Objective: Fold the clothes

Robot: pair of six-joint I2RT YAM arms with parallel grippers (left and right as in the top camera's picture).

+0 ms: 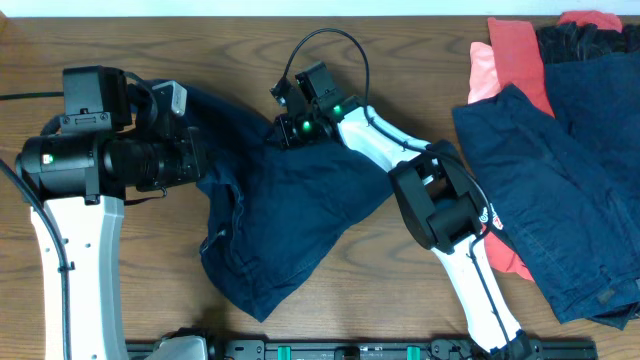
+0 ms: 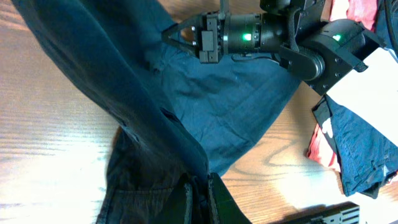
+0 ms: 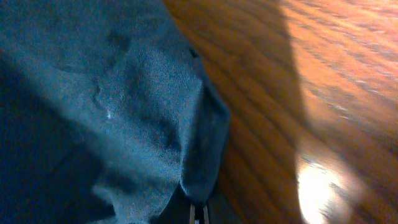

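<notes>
The left tool is pinched almost fully closed on an edge of the navy garment, and a band of cloth runs away from its fingers. The right tool is closed to a sliver on a fold at the same garment's hem. Between the two tools the garment rises off the desk to the raised left tool. Well to the right of the right tool, a second navy piece lies over a salmon-pink piece, with a black one just beside them.
</notes>
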